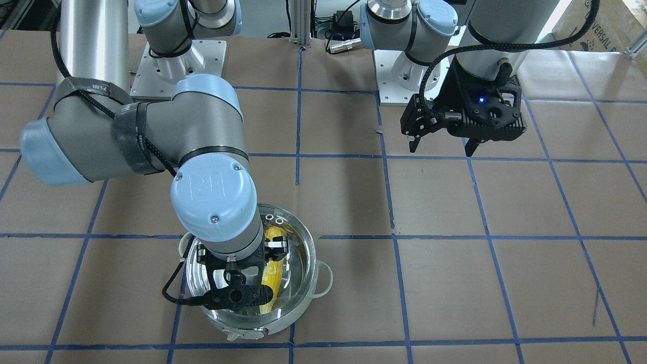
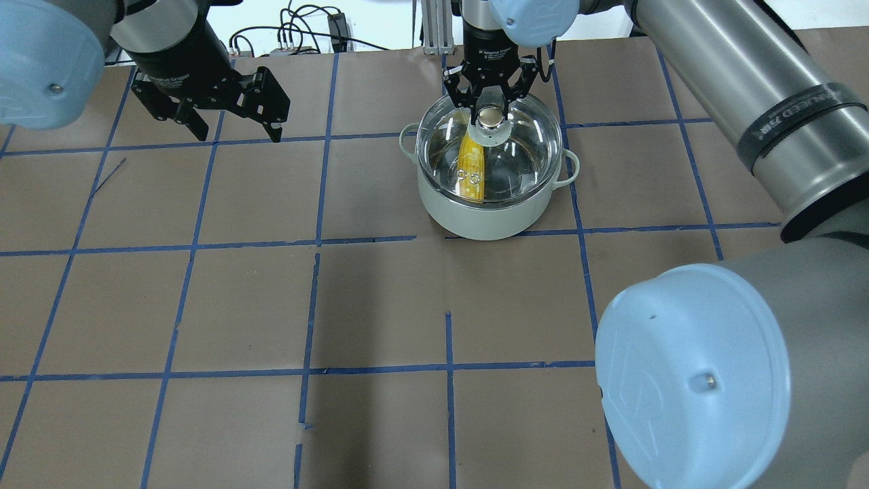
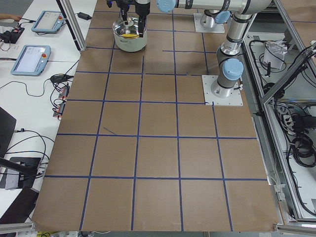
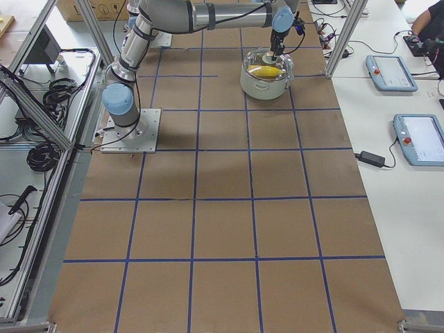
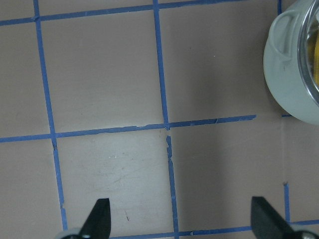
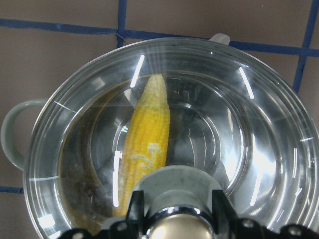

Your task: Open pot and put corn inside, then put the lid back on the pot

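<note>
The pot stands at the far side of the table, with the glass lid seated on it. The yellow corn lies inside, seen through the glass. My right gripper reaches down from above, its fingers closed on the lid's centre knob. The right wrist view shows the corn under the lid, with the knob between the pads. My left gripper is open and empty above bare table, well left of the pot. The left wrist view catches the pot at its top right edge.
The table is brown paper with a blue tape grid. The arm base plates stand at the robot's side. Tablets and cables lie on a side bench beyond the table's edge.
</note>
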